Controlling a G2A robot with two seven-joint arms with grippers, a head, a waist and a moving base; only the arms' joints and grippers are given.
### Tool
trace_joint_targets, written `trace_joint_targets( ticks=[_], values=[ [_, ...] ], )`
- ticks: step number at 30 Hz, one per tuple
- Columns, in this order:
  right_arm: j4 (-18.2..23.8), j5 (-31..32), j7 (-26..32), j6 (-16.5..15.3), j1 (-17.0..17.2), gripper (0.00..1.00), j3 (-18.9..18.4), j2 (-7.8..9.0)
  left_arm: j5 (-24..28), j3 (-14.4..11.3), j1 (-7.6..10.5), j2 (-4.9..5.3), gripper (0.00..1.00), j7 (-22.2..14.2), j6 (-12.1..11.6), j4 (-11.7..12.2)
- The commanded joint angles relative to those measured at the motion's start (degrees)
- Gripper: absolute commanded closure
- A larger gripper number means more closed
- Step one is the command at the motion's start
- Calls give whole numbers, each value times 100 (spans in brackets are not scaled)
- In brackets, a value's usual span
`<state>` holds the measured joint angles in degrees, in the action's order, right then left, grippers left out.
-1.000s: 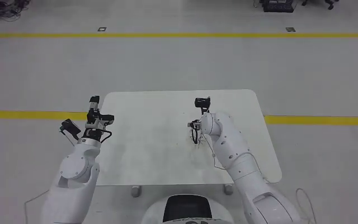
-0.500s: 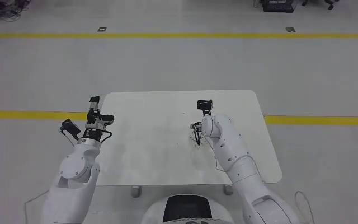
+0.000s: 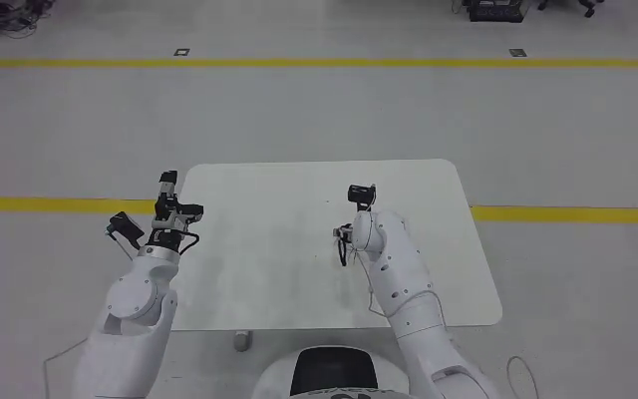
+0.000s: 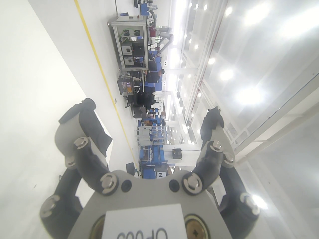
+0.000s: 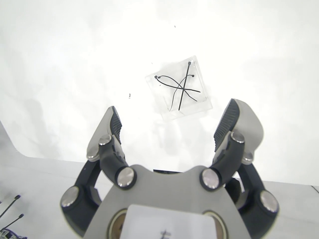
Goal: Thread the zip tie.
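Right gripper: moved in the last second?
Yes. In the top view the right gripper has shifted slightly toward the table's near edge, with its elbow tucking inward.

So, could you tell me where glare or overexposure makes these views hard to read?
Right wrist view: the table is washed out white, so the clear tray reads only by its edges, while the black zip ties stand out. Left wrist view: ceiling lights flare into haze, and straight lines bow. Top view: even light, no glare on the table.
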<state>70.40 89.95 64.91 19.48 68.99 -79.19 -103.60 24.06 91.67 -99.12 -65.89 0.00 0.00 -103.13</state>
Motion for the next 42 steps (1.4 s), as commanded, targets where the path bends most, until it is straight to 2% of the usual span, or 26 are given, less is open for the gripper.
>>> trace_joint_targets(
  ticks=[1, 9, 15, 23, 28, 42],
  values=[
    [1, 0, 2, 0, -1, 0, 8, 5, 0, 0, 0, 0, 0, 0, 0, 0],
    [-115, -41, -148, -12, 25, 0, -2, 21, 0, 0, 0, 0, 0, 0, 0, 0],
    [-733, 0, -211, 0, -272, 0, 0, -11, 0, 0, 0, 0, 0, 0, 0, 0],
    [-733, 0, -211, 0, -272, 0, 0, -11, 0, 0, 0, 0, 0, 0, 0, 0],
    [-683, 0, -428, 0, -167, 0, 6, 0, 0, 0, 0, 0, 0, 0, 0, 0],
    [-676, 0, -355, 0, -189, 0, 51, 24, 0, 0, 0, 0, 0, 0, 0, 0]
  ],
)
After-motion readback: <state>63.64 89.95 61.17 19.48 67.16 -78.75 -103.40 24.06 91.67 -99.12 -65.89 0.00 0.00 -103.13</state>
